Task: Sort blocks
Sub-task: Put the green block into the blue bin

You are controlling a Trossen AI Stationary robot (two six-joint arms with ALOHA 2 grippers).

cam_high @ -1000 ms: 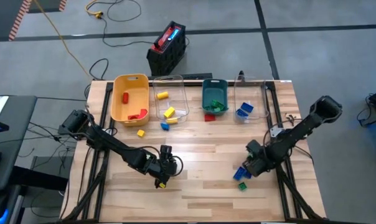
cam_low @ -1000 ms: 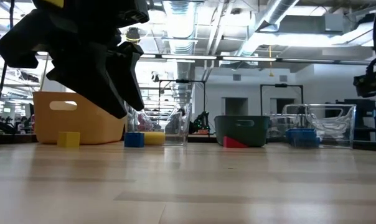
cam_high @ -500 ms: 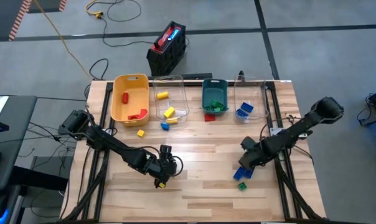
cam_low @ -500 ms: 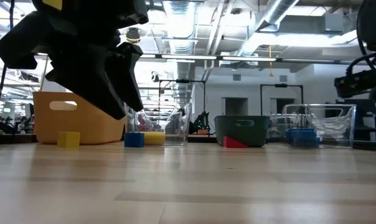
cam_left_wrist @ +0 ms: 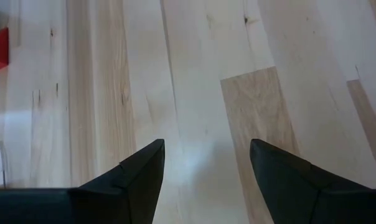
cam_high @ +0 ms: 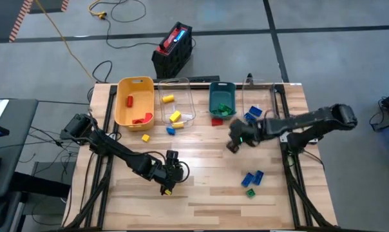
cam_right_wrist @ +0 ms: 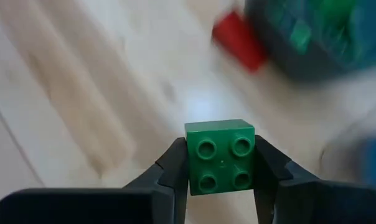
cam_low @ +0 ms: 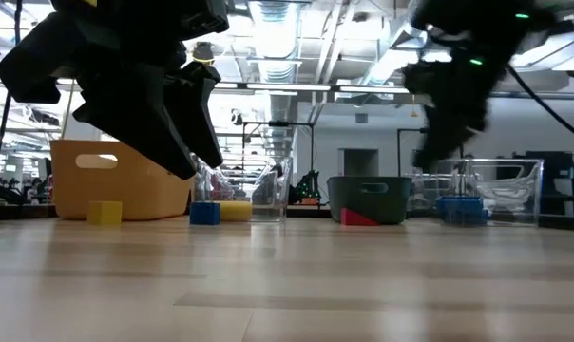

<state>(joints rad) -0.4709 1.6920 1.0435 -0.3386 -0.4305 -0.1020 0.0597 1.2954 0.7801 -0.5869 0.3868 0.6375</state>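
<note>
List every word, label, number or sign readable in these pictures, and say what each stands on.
None can be read.
The green block in the right gripper shows only plain studs.
The yellow bin, teal bin and table bear no print.
The black and red box on the floor shows no legible marking.

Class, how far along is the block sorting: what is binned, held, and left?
Done: red blocks in the yellow bin, green ones in the teal bin. In hand: the right gripper holds a green block. Left: loose blocks on the table; the left gripper is open.
</note>
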